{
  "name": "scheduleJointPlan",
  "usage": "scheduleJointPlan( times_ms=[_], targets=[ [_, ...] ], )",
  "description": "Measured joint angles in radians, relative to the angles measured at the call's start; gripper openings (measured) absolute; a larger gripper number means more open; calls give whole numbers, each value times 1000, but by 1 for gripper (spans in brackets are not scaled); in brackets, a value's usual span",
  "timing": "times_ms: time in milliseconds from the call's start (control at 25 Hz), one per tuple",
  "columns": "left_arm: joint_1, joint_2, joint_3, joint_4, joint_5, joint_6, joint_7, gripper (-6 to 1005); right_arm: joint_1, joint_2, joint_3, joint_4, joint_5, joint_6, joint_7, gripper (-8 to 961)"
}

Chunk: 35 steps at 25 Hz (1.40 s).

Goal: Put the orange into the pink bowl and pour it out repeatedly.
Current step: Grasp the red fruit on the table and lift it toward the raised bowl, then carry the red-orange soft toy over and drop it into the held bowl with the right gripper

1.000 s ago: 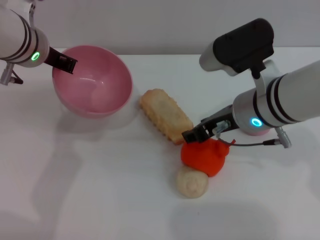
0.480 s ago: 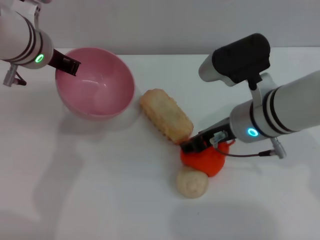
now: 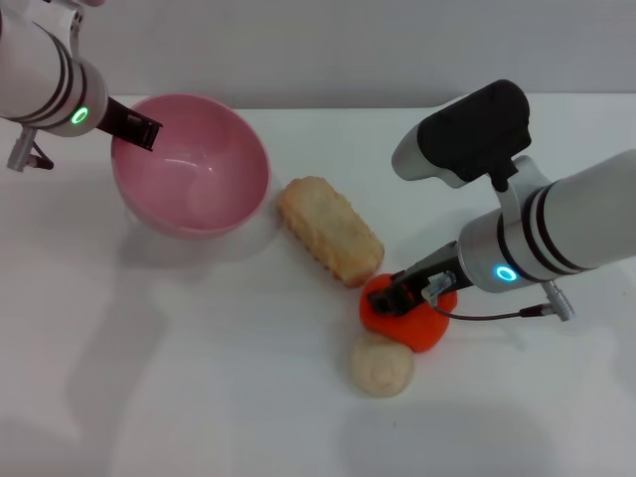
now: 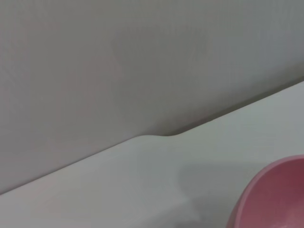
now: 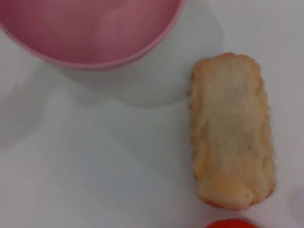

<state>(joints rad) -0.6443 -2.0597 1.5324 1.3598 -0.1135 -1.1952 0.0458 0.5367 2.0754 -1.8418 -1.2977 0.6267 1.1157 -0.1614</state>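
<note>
From my head camera, I have the left end effector (image 3: 134, 126) up at the counter's far left corner, its dark tip on the far-left rim of the pink bowl (image 3: 191, 164). I cannot tell whether it is clamped on that rim or merely touching it. The bowl is up above the white counter (image 3: 199, 338) close to the far edge, and I see nothing inside it. My left wrist camera gives me only a sliver of pink rim (image 4: 270, 194), the counter's far edge and the wall behind.

Toward the middle, a tan, bread-like block (image 3: 329, 231) lies diagonally, apart from the bowl. My right wrist camera shows the same block (image 5: 232, 130) lengthwise, with the bowl's edge (image 5: 90, 52) beyond it.

Right of centre, the orange (image 3: 405, 316) rests on the counter just beside the block's near end. The right end effector (image 3: 397, 295) is down on top of it, its dark fingers over the fruit's upper side; I cannot tell whether the grip has fully closed. A beige ball (image 3: 382, 364) touches the orange on the side nearest the counter's front edge.
</note>
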Motion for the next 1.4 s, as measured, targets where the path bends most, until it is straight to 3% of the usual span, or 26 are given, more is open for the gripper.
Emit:
scheduleJointPlan(
  times_ms=[40,160,400,800,920,1400],
  targets=[
    [0,0,0,0,0,0,2,39,0,-1,-1,-3,-2,2,-3,580],
    [0,-1,4,1,0,-1,8,39,1,-1,-2,-10,-4,8,-13,360],
    [0,-1,15,1,0,-1,8,39,-2,-2,5,-32,-14,9,-15,148],
    [0,0,26,1,0,0,12,40,-26,-3,19,-119,-22,9,-15,50],
    [1,0,28,1,0,0,12,40,-51,-3,43,-222,-57,25,-15,49],
    [1,-5,79,16,-9,-9,13,40,-69,-3,123,-391,-107,35,-20,46]
  ],
)
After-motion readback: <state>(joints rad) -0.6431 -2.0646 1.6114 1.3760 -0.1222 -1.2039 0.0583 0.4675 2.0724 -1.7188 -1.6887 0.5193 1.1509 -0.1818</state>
